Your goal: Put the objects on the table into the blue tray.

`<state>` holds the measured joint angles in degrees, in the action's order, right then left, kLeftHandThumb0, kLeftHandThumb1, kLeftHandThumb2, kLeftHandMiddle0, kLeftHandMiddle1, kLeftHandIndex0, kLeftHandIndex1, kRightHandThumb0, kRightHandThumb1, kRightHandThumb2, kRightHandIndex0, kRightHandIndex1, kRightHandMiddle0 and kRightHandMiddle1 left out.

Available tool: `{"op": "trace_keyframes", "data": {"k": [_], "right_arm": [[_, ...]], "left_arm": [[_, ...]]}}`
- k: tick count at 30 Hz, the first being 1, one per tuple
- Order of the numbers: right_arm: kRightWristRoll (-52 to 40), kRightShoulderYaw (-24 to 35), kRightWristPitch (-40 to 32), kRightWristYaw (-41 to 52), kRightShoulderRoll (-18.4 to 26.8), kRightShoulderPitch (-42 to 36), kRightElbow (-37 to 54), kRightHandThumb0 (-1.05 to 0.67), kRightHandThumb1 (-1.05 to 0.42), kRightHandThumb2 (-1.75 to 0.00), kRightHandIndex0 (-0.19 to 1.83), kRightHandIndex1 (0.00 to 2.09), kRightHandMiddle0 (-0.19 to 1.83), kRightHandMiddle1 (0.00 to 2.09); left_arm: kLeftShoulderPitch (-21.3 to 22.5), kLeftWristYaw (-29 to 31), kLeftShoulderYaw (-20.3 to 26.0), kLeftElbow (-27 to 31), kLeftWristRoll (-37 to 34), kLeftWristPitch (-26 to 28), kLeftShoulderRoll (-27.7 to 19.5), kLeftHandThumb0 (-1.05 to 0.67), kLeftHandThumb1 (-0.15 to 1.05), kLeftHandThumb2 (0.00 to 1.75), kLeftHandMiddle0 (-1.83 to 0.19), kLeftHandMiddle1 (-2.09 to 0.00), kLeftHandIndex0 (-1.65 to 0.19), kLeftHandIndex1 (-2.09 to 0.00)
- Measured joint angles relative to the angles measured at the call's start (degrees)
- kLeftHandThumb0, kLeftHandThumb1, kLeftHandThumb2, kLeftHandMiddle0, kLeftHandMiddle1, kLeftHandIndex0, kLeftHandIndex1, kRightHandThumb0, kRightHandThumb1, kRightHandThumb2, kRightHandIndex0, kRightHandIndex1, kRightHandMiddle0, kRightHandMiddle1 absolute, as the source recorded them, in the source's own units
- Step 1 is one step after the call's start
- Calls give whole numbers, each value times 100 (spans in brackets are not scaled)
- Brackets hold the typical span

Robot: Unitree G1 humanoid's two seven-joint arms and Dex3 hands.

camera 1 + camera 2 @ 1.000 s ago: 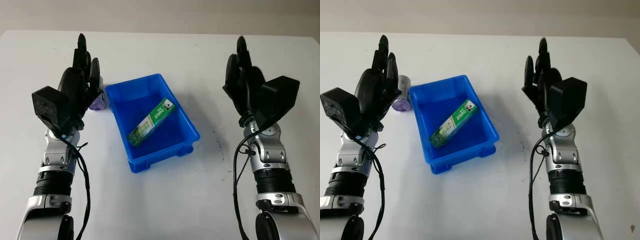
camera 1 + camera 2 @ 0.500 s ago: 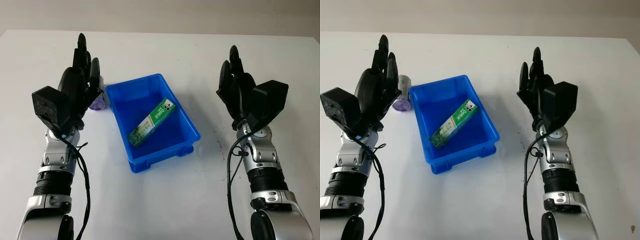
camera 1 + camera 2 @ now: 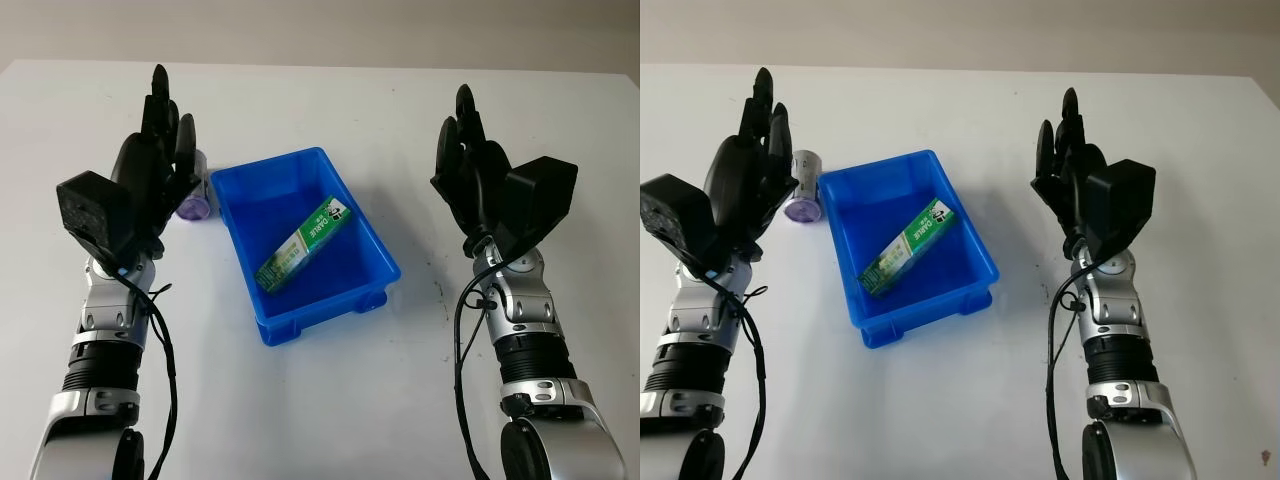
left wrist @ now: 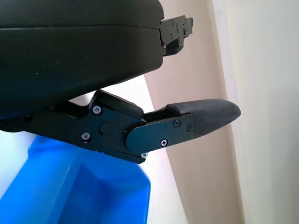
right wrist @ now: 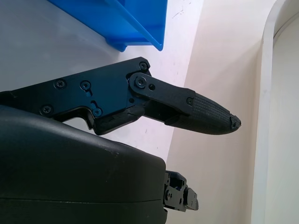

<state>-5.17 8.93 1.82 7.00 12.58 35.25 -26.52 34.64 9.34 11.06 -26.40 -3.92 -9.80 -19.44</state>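
One box binned, a purple can left out beside the blue tray.

Head views: the blue tray [image 3: 375,245] on the white surface [image 3: 330,400] holds the green toothpaste box [image 3: 300,243]; the purple can [image 3: 803,199] lies just outside its left wall, probably next. The left robot hand [image 3: 160,150], open and empty, hovers by that can, poised to reach. The right robot hand [image 3: 470,165], open, has drawn inward since a second ago. Wrist views: each hand's finger [image 4: 205,116] extends straight, holding nothing.

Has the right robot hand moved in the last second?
Yes. The right robot hand shifted toward the blue tray, narrowing the gap. It is open, holding nothing.
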Motion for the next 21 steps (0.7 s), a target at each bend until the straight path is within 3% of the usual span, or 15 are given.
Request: {"op": "trace_keyframes", "data": {"k": [7,13,16,21], "right_arm": [[0,1,-50,27,1,0,105,-75,-105,-74,-19,0,-19,0],[4,26,-52,19,3,-5,163,-75,-105,-74,-19,0,-19,0],[4,26,-61,24,3,-10,178,-74,-105,-74,-19,0,-19,0],[19,24,-60,62,14,-14,181,-73,-105,-75,-19,0,-19,0]], "left_arm": [[981,238,-149,-248,521,666,-930,-66,105,56,19,0,19,0],[2124,811,-665,-1502,1257,430,-1805,-37,99,13,19,-1,19,0],[2469,687,-1282,-1948,2214,112,-2248,-29,93,7,17,-2,19,0],[2838,-132,-2683,-2701,4231,-1150,-2888,-39,91,5,19,0,19,0]]}}
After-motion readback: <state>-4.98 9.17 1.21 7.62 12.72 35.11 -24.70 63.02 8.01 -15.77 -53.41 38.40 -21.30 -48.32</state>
